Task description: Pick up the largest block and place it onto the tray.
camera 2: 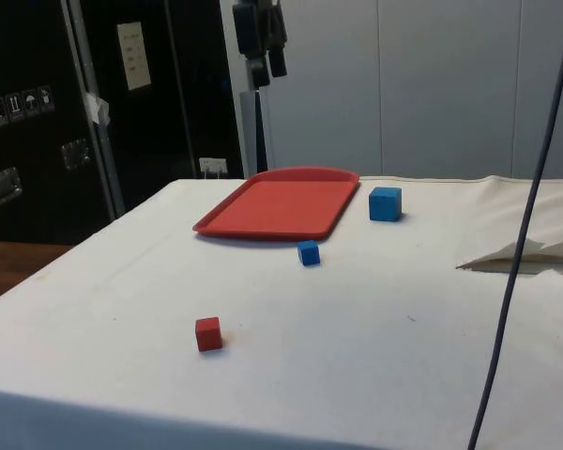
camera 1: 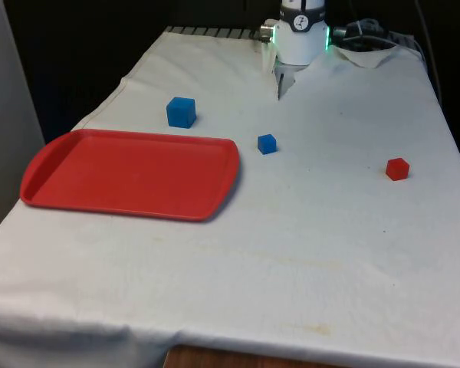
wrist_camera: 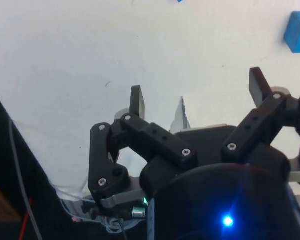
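The largest block, a blue cube (camera 1: pixel 181 112), sits on the white cloth just beyond the far edge of the red tray (camera 1: pixel 130 172), a little apart from it. In the side view the same cube (camera 2: pixel 386 203) stands beside the tray (camera 2: pixel 281 202). From the wrist view, my gripper (wrist_camera: pixel 197 95) hangs open high above the cloth with nothing between its fingers (wrist_camera: pixel 137 100). The blue cube (wrist_camera: pixel 297 32) lies well off to one side of it.
A small blue cube (camera 1: pixel 267 143) lies near the tray's far right corner in the front view, and a small red cube (camera 1: pixel 397 169) sits towards the right edge. Rumpled cloth (camera 1: pixel 368 54) lies by the robot's base. A dark cable (camera 2: pixel 516 244) hangs across the side view.
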